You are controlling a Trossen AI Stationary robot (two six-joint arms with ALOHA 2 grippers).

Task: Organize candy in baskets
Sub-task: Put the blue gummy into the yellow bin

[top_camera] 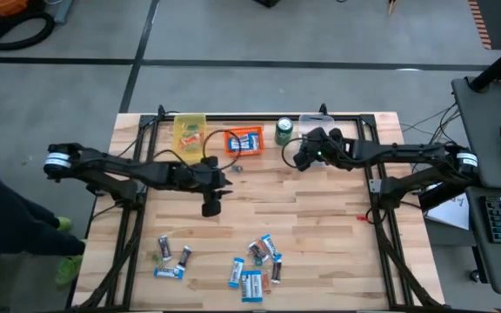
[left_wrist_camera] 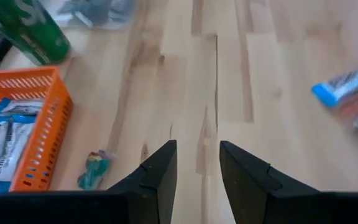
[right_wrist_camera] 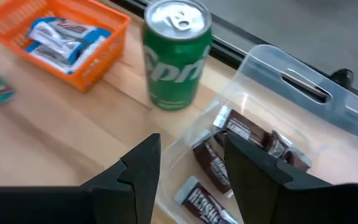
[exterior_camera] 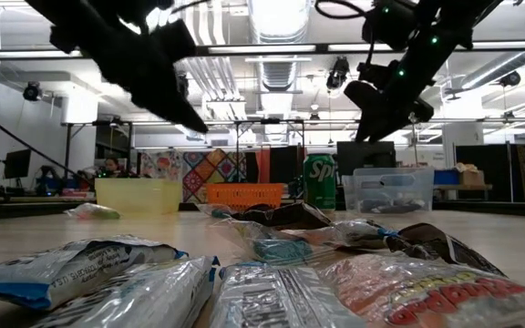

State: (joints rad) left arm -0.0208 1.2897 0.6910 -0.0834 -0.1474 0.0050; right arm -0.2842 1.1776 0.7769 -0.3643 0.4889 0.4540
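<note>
We see a light wood plank desk (top_camera: 320, 226) on a black frame, grey floor around it. Three baskets sit along the far edge: yellow basket (top_camera: 190, 132), orange basket (top_camera: 244, 140) with blue-and-white bars, clear basket (right_wrist_camera: 291, 134) with dark mini bars. Green soda can (top_camera: 283, 130) stands between orange and clear. Loose candy (top_camera: 255, 265) is scattered near the front edge; one small sweet (left_wrist_camera: 93, 169) lies beside the orange basket.

Right gripper (right_wrist_camera: 188, 171) hangs over the clear basket, jaws apart, empty. Left gripper (left_wrist_camera: 196, 163) hovers mid-desk, jaws parted, empty.

Behind the desk: open lab, ceiling lights, monitors.
</note>
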